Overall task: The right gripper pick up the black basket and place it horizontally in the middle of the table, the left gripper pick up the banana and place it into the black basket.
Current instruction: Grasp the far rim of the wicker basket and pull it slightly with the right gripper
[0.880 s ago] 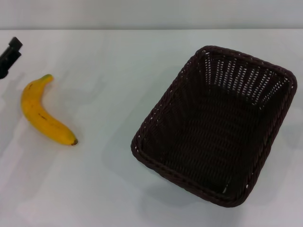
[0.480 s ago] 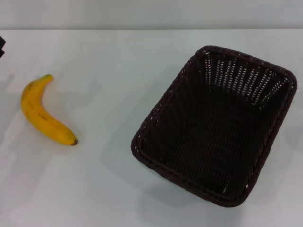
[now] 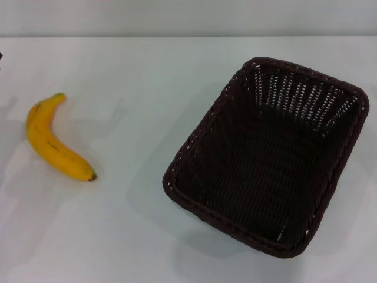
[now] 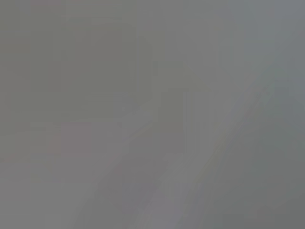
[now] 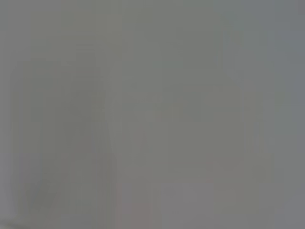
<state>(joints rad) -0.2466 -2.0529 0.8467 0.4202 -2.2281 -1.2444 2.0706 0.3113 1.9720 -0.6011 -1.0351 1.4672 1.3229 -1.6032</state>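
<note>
The black basket (image 3: 268, 156) stands on the white table (image 3: 129, 71) at the right, set at a slant, open side up and with nothing in it. The banana (image 3: 53, 140) lies on the table at the left, stem toward the back, dark tip toward the front. Only a sliver of the left gripper's tip shows in the head view, at the left edge. Both wrist views show only a featureless grey field with no object or finger in them.
The table's far edge meets a pale wall (image 3: 188, 17) at the back. White tabletop lies between the banana and the basket.
The left gripper, seen at the far left edge 0.9 s ago, has drawn back almost out of the head view. The banana and the basket have not moved.
</note>
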